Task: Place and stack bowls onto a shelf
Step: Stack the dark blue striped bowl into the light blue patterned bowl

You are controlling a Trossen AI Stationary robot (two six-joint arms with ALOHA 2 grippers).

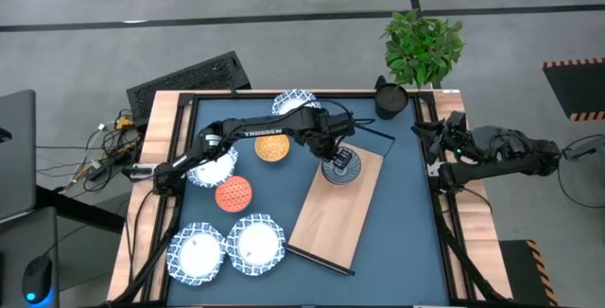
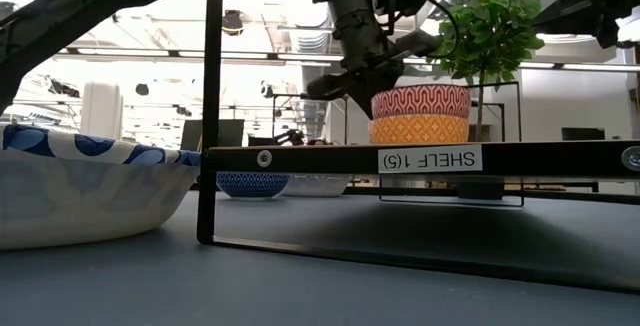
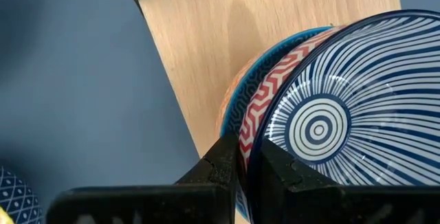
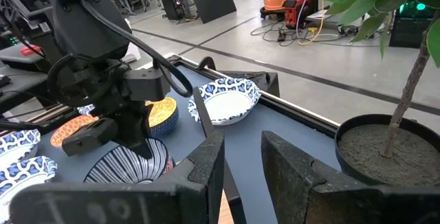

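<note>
Loose bowls (image 1: 236, 195) are waiting on the desk's (image 1: 397, 213) left half. The left gripper (image 1: 333, 160) is pinching the striped bowl's (image 1: 341, 167) rim, its jaws narrow, nesting it on the shelf (image 1: 338, 215) stack. The right gripper (image 1: 430, 138) is idling at the desk's right edge, jaws half-spread and empty, probably to keep clear.

Bare shelf (image 1: 326, 223) board nearside (open overhead), stacked bowls (image 1: 340, 167) block its far end
</note>
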